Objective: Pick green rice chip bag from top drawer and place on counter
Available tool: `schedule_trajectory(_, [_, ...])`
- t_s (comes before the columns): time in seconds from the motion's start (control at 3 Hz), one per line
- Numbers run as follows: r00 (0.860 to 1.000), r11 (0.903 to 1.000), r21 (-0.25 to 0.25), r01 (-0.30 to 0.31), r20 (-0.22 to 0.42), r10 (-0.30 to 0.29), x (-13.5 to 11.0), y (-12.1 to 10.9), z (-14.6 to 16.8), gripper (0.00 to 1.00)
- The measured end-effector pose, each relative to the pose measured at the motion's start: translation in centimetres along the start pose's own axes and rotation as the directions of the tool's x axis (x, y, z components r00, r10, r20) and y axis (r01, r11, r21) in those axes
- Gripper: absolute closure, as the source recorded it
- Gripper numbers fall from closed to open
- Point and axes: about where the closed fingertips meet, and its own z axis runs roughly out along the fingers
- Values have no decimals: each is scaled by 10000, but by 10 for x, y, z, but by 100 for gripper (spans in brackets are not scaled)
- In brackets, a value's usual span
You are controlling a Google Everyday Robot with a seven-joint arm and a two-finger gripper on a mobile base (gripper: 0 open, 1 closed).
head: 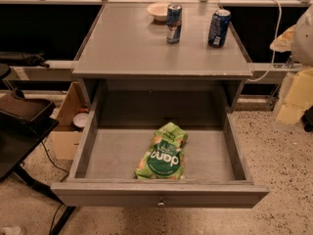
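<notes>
Counter (127, 48) above the open top drawer (112, 155); the green rice chip bag (162, 153) lies inside, front middle, likely light, crinkly, slippery, so I'd pinch its far end. Gripper partly in my view; it is open

The grey worktop (127, 48) is seen now, flat and matte. A pale bowl (157, 11) is set at its back edge. Just in front and to the right of the bowl, a blue can (173, 23) is stood upright. A second can (219, 28) is stood apart, near the right edge. The pincer (299, 33) is made out only as a pale shape off the worktop's right side.
</notes>
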Motion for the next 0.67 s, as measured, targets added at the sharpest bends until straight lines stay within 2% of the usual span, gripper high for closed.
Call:
schedule_trajectory(0.33, [10000, 10000, 0, 0, 0, 0, 0, 0, 0, 0])
schedule_trajectory(0.67, [9979, 9979, -13, 641, 76, -641, -4, -2, 7, 0])
